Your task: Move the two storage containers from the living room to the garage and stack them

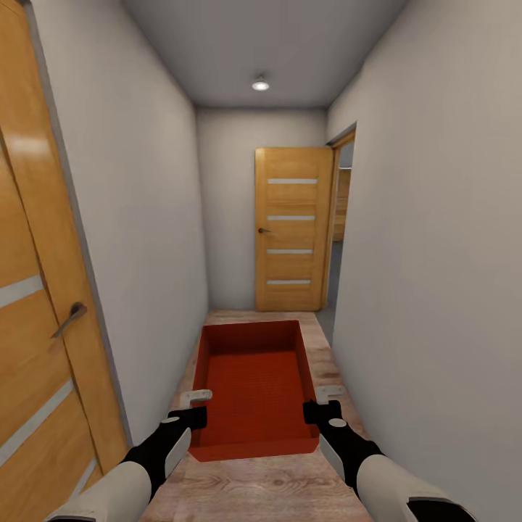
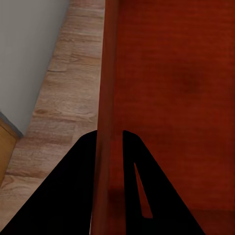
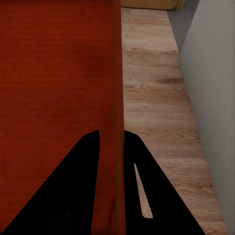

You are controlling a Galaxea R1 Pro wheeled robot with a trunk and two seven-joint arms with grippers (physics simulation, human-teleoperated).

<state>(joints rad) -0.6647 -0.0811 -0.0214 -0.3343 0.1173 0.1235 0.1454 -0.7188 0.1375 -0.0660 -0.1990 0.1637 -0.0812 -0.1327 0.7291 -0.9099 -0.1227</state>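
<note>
In a narrow hallway with a wood floor (image 1: 254, 493), both arms held one container (image 1: 255, 388) out in front. The left end effector (image 1: 190, 415) pinched its left wall, the right end effector (image 1: 319, 407) its right wall. A door (image 1: 291, 228) stood ahead.

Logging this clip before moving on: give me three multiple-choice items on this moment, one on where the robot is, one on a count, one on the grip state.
1. Where is the container?
A. in a narrow hallway
B. on a sofa
C. beside a car

2. How many orange-red containers show?
A. none
B. one
C. three

3. How is it held?
A. left gripper alone
B. lying on the floor
C. both grippers, one on each side wall

Key: 1 A, white walls close on both sides and a wooden door ahead. 2 B, a single box. 3 C, left gripper and right gripper each straddle a wall.
</note>
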